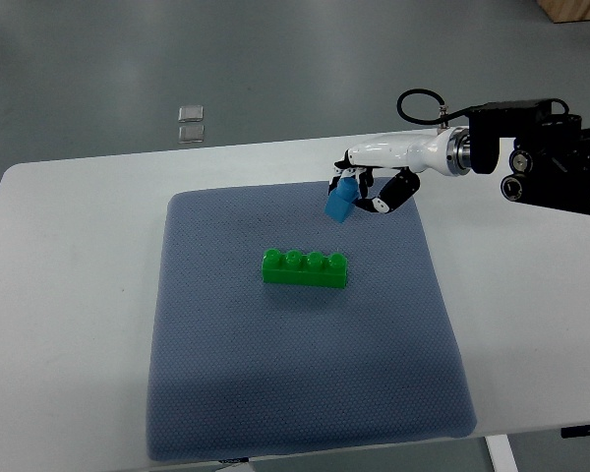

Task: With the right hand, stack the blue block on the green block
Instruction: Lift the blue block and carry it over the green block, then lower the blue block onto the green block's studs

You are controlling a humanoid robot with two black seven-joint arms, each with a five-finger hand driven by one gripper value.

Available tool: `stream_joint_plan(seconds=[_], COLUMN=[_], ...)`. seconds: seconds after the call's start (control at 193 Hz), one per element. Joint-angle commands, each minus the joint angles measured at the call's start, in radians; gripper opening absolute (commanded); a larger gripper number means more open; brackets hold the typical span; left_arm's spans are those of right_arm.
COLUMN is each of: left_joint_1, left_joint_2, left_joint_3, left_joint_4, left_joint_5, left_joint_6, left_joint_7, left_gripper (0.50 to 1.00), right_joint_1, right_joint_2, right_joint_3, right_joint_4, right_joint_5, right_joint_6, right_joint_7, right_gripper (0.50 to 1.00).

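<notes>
Right arm (556,152): entering from the picture's right edge; black, blocky housing showing round silver-rimmed fittings along its side. Wrist joint: a short silver metal ring sitting between the black housing and a glossy white forearm shell, tapered and smooth. Cable: thin, black, looping upward in an arc above the white shell and running back to the black housing. Right hand (369,187): white back, black finger segments with white bands showing at the joints; fingertips appearing dark. No markings or print legible at this size
</notes>
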Motion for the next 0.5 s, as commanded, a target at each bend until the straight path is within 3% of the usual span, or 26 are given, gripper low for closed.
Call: stream_joint_plan(seconds=[0.0,0.493], left_joint_1=[0.000,0.000], left_joint_2=[0.000,0.000], left_joint_3=[0.000,0.000], left_joint_4=[0.000,0.000], left_joint_5=[0.000,0.000], left_joint_6=[0.000,0.000], left_joint_7=[0.000,0.000], left_gripper=[1.000,1.000], right_joint_1=[-0.018,-0.044], right_joint_2=[0.008,0.114], right_joint_3=[0.017,0.052], right_joint_4=[0.008,-0.004], right_joint_5=[-0.051,-0.150], right_joint_6=[0.001,-0.012], right_joint_7=[0.022,0.039], right_gripper=[0.500,0.500])
